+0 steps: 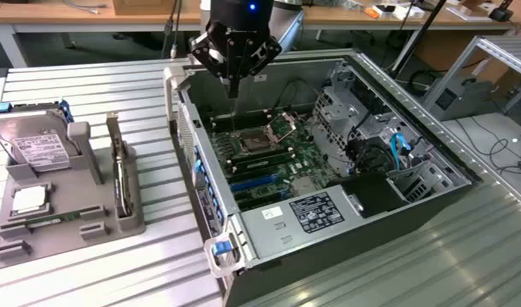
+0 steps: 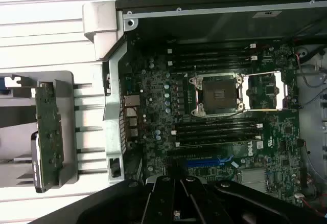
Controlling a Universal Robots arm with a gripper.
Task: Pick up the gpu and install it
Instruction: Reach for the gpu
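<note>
Workshop bench of ribbed metal slats, with desks and cables behind it.
The slatted metal table spreads from the lower left to the lower right of the frame, catching soft, even light along its ridges. Across the top stand wooden-topped desks on pale legs. At the upper right an aluminium frame stands on a grey floor strewn with dark cables.

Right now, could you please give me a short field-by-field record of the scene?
gripper: shut, holding nothing, poised over the open computer case
gpu: standing on edge in the grey holder beside the case, untouched
hard drive: propped in the same holder
motherboard: exposed inside the case
task status: gpu not yet picked up
</note>
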